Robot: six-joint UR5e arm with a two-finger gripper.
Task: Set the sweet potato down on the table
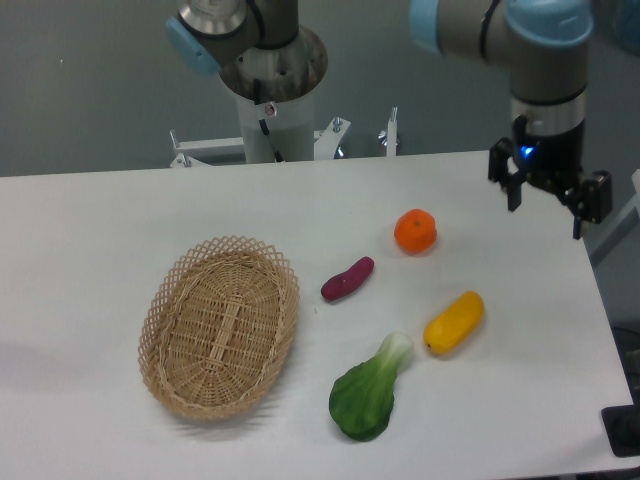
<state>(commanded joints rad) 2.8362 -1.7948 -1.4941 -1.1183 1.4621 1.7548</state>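
The sweet potato (347,279), a small dark reddish-purple tuber, lies on the white table (100,230) just right of the basket, near the middle. My gripper (547,205) hangs open and empty above the table's far right edge, well away from the sweet potato, up and to its right. Its two dark fingers (514,188) point down with a wide gap between them.
An oval wicker basket (219,325) sits left of the sweet potato. A round orange fruit (415,231), a yellow oblong vegetable (454,322) and a green leafy vegetable (367,393) lie to the right and front. The robot base (271,95) stands behind the table.
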